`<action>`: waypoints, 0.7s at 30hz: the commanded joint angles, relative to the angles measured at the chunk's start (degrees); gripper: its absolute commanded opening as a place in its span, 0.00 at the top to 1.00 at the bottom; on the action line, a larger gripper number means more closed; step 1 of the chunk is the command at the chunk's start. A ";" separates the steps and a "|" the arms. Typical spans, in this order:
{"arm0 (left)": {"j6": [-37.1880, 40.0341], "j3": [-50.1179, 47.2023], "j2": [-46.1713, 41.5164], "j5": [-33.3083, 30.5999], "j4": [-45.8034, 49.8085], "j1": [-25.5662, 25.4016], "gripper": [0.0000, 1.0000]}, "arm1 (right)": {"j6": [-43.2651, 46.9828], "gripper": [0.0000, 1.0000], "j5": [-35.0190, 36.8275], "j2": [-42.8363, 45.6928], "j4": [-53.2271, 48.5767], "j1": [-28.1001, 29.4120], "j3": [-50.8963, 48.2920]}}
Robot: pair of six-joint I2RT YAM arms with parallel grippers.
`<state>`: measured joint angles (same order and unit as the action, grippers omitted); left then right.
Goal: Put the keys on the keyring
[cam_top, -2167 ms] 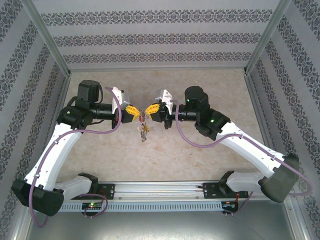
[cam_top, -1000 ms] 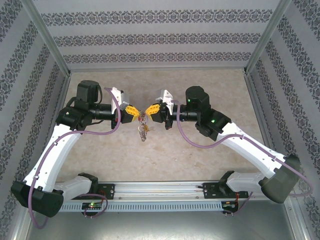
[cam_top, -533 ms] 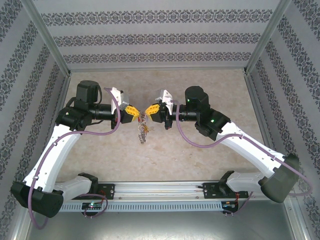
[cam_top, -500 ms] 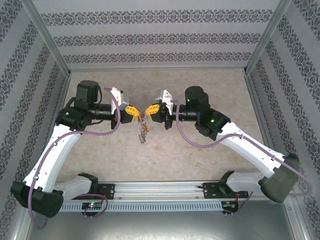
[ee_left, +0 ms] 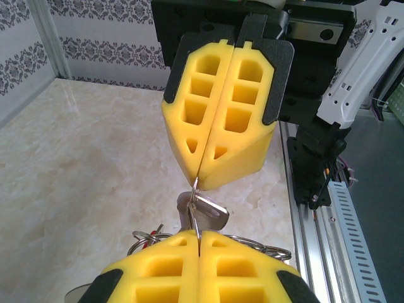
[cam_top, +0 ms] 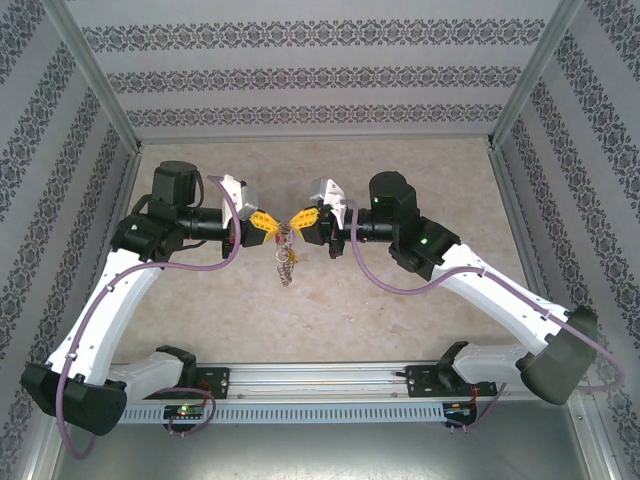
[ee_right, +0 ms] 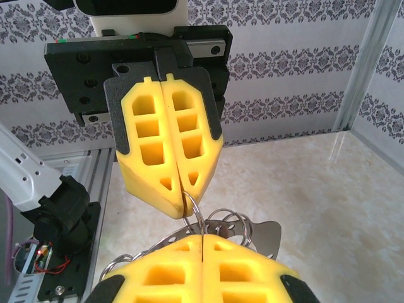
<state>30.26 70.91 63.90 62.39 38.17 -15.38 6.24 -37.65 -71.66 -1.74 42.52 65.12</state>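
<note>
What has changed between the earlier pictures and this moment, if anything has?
Nothing visibly changed. The left fingers and the right fingers stay shut, tip to tip above the table, both pinching the keyring. The keys hang below them as before.

Bright, even light; faint soft shadows; focus mostly sharp.

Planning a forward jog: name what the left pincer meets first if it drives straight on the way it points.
The keyring pinched at its tip, then almost at once the right pincer, facing the left pincer head-on; the gap looks small.
</note>
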 commanded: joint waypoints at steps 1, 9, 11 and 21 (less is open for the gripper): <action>1.53 -0.33 -1.29 1.68 -1.04 -0.31 1.00 | 0.31 1.00 -1.90 -0.74 2.44 -0.02 2.10; 1.49 -0.42 -1.50 1.85 -1.07 -0.31 1.00 | 0.55 1.00 -2.77 -1.02 2.44 0.05 2.65; 1.47 -0.39 -1.49 1.85 -1.13 -0.28 1.00 | 0.59 1.00 -3.26 -1.11 2.40 0.09 2.73; 1.48 -0.33 -1.50 1.86 -1.18 -0.28 1.00 | 0.54 1.00 -4.35 -1.48 2.09 0.28 2.88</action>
<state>30.26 70.83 63.72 62.24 38.20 -15.38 6.24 -39.57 -72.23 -0.84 42.50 66.24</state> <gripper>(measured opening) 0.048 0.040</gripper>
